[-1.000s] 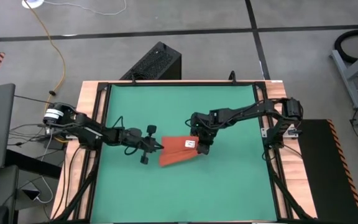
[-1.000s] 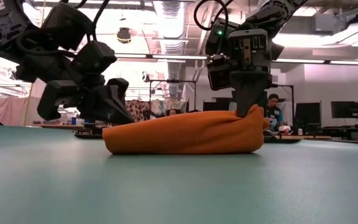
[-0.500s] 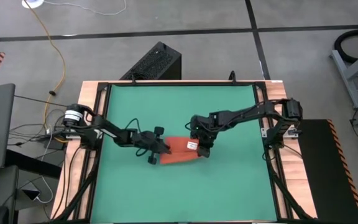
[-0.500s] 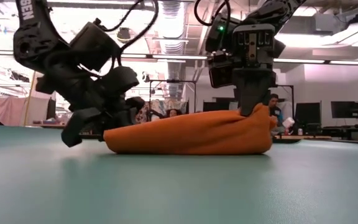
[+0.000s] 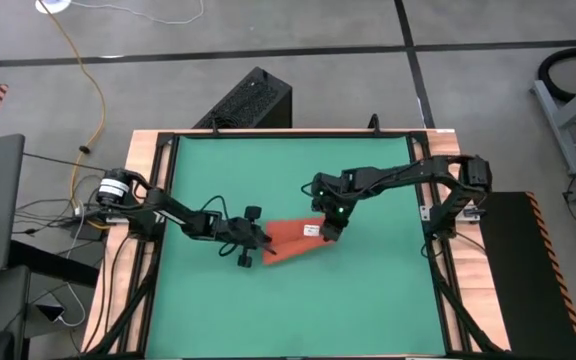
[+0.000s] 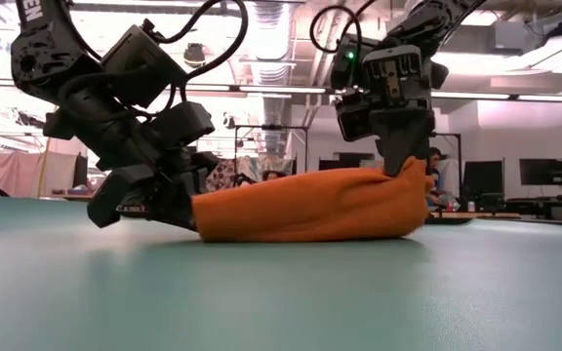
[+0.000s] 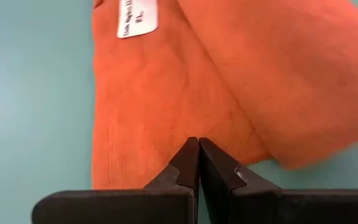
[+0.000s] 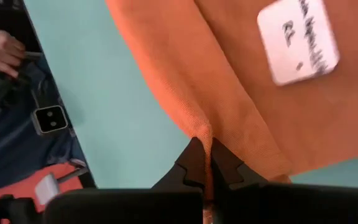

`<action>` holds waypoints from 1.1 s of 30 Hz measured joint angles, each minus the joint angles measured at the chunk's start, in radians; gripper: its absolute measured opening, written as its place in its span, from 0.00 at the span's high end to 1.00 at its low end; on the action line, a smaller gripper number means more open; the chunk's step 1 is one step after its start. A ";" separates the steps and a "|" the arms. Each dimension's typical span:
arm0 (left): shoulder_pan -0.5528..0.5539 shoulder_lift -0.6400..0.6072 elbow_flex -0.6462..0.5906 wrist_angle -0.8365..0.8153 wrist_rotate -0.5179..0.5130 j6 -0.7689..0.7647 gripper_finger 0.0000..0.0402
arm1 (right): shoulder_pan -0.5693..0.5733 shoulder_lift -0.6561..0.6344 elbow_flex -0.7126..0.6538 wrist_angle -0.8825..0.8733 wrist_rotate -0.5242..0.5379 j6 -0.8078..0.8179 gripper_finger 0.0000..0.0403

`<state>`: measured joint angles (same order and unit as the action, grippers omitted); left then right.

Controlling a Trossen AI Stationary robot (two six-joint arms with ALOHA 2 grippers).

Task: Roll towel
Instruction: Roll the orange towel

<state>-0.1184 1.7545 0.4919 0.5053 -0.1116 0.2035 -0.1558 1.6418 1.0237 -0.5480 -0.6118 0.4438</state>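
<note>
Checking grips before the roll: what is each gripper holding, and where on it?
Only the right gripper pinches the orange towel. The left gripper is shut on nothing, pressing on its left edge; the right gripper is shut on a raised fold near the white tag.

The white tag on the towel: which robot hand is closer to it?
Right. The right gripper pinches the towel right beside the tag. The left gripper presses, empty, on the towel's opposite end, farther from the tag.

Both arms low [image 5: 253, 238] — jaws closed.
</note>
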 joint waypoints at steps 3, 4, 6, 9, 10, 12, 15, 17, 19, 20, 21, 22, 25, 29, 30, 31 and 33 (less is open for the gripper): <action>-0.005 0.000 0.000 0.000 0.001 -0.019 1.00 | -0.027 0.000 0.000 0.001 -0.018 -0.004 0.97; -0.007 0.001 0.000 0.000 0.003 -0.023 1.00 | -0.035 0.000 0.000 0.007 -0.027 -0.005 0.97; -0.008 0.001 -0.001 0.002 0.009 -0.023 1.00 | -0.054 0.000 0.000 0.015 -0.053 -0.006 0.97; -0.008 0.001 -0.001 0.007 0.010 -0.023 1.00 | -0.079 0.000 0.000 0.012 -0.071 -0.007 0.97; -0.008 0.002 -0.002 0.010 0.010 -0.024 1.00 | -0.086 0.000 0.000 0.010 -0.071 -0.009 0.97; -0.008 0.002 -0.003 0.015 0.010 -0.024 1.00 | -0.098 0.001 0.000 0.009 -0.070 -0.017 0.97; -0.008 0.003 -0.004 0.027 0.010 -0.027 1.00 | -0.115 0.001 0.000 0.007 -0.070 -0.038 0.98; -0.008 0.003 -0.004 0.032 0.013 -0.033 1.00 | -0.127 0.013 0.000 0.015 -0.071 -0.049 0.98; -0.010 0.004 -0.003 0.033 0.027 -0.039 1.00 | -0.140 0.019 -0.001 0.010 -0.067 -0.054 0.98; -0.010 0.004 -0.003 0.033 0.031 -0.041 1.00 | -0.146 0.029 -0.001 0.014 -0.067 -0.057 0.98; -0.011 0.004 -0.003 0.033 0.032 -0.042 1.00 | -0.150 0.040 0.000 0.031 -0.071 -0.058 0.98; -0.011 0.004 -0.003 0.033 0.033 -0.043 1.00 | -0.157 0.046 0.001 0.036 -0.071 -0.060 0.98; -0.018 0.004 -0.003 0.039 0.029 -0.044 1.00 | -0.168 0.080 -0.001 0.042 -0.073 -0.075 0.98; -0.030 0.004 -0.003 0.042 0.034 -0.048 1.00 | -0.175 0.083 0.000 0.058 -0.072 -0.085 0.98; -0.033 0.004 -0.003 0.043 0.034 -0.051 1.00 | -0.176 0.083 0.000 0.067 -0.071 -0.086 0.98; -0.036 0.004 -0.003 0.043 0.032 -0.052 1.00 | -0.183 0.083 0.000 0.065 -0.071 -0.087 0.98; -0.044 0.004 -0.003 0.044 0.029 -0.059 1.00 | -0.196 0.083 0.000 0.058 -0.071 -0.087 0.98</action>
<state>-0.1625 1.7584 0.4892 0.5491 -0.0826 0.1444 -0.3519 1.7248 1.0233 -0.4900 -0.6827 0.3569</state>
